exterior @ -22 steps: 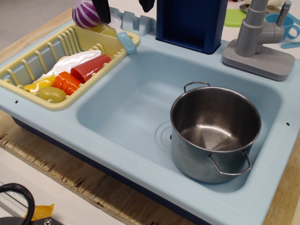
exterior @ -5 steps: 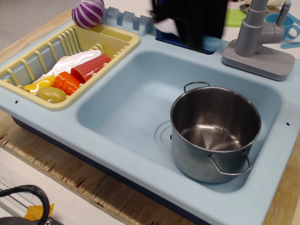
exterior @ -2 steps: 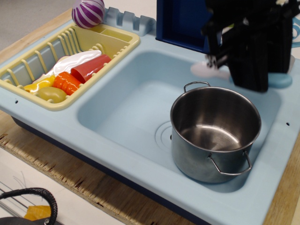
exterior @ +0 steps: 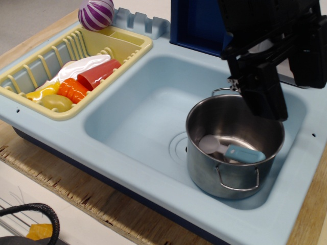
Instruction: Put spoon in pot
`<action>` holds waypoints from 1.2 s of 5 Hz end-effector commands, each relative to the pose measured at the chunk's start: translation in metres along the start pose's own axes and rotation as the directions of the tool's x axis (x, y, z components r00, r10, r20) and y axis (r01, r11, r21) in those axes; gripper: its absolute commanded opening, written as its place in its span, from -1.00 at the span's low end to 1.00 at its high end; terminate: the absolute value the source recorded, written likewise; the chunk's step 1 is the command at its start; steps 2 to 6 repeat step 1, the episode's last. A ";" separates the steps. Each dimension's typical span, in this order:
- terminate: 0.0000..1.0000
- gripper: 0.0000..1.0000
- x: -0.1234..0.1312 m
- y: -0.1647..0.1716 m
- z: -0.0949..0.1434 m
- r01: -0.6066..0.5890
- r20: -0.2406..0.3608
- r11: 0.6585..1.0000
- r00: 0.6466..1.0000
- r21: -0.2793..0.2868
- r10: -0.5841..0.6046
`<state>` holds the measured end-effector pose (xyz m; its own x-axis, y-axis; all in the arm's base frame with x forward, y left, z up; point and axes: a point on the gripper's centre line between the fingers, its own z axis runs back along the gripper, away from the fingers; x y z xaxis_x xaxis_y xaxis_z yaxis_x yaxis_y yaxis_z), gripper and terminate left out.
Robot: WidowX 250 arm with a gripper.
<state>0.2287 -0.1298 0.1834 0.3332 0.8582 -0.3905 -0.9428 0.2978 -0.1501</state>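
The steel pot (exterior: 204, 168) stands in the right half of the light-blue sink basin. The spoon (exterior: 240, 152) lies inside it, its white bowl to the left and its light-blue handle to the right, resting on the pot's bottom and near wall. My black gripper (exterior: 292, 94) hangs just above the pot's far rim. Its fingers (exterior: 263, 94) stand apart with nothing between them. It hides the pot's far handle in part and the grey tap behind it.
A yellow dish rack (exterior: 130, 51) at the left holds a glossy white piece, red and orange toys and a yellow-green one. A purple striped ball (exterior: 95, 13) sits at the back left. A dark blue box (exterior: 196, 23) stands behind the sink. The wooden counter edge runs along the front.
The gripper carried the spoon from the rack across to the pot and let it go. The spoon now lies in the pot. The pot has turned slightly.
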 end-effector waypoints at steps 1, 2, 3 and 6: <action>1.00 1.00 -0.001 -0.001 0.004 0.002 -0.002 1.000 1.000 -0.020 -0.002; 1.00 1.00 -0.001 -0.001 0.004 0.002 -0.002 1.000 1.000 -0.020 -0.002; 1.00 1.00 -0.001 -0.001 0.004 0.002 -0.002 1.000 1.000 -0.020 -0.002; 1.00 1.00 -0.001 -0.001 0.004 0.002 -0.002 1.000 1.000 -0.020 -0.002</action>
